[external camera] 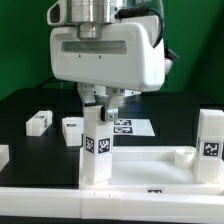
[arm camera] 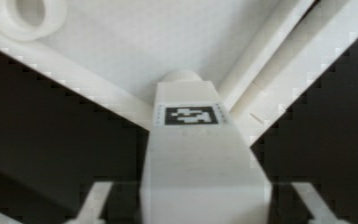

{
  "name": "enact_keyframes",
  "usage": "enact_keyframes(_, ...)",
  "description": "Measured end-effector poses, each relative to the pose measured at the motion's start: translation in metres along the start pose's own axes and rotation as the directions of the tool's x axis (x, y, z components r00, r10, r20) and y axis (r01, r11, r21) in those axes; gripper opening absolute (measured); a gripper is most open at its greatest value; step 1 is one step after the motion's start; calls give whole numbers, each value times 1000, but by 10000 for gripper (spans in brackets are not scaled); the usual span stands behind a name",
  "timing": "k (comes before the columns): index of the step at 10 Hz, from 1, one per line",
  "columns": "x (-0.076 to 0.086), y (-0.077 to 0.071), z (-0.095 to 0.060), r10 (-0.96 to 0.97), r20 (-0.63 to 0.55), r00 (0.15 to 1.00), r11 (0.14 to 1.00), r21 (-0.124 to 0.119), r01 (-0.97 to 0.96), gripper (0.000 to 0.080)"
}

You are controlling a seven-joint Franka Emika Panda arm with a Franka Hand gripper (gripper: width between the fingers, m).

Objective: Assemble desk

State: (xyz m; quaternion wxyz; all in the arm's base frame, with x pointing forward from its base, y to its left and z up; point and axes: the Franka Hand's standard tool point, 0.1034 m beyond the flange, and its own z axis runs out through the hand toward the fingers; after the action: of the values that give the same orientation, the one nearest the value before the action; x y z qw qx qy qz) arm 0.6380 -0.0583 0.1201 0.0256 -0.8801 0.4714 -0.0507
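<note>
- The gripper is clamped on a white square leg, held upright at lower centre of the exterior view.
- The leg bears a black-and-white tag, over the white tabletop panel.

Table: black surface, the landmark for everything below.
Marker board: thin flat white sheet printed with black-and-white tags, lying flat near the table's middle, partly hidden.
Border rail: long white strip along the table's near edge.
Backdrop: green, behind the table's far edge.
</note>
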Motion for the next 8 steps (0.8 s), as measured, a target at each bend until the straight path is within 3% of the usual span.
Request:
enact_keyframes(3,0,0,0,198,0,980,980,1,-198,290)
enact_keyframes(5,0,0,0,144,0,990,990,1,-144,290)
enact_keyframes(7,0,0,0,37,-1,999,999,1,-37,599)
enact_keyframes(8,0,-1,0,-73,-2,997,997,-1,73,599)
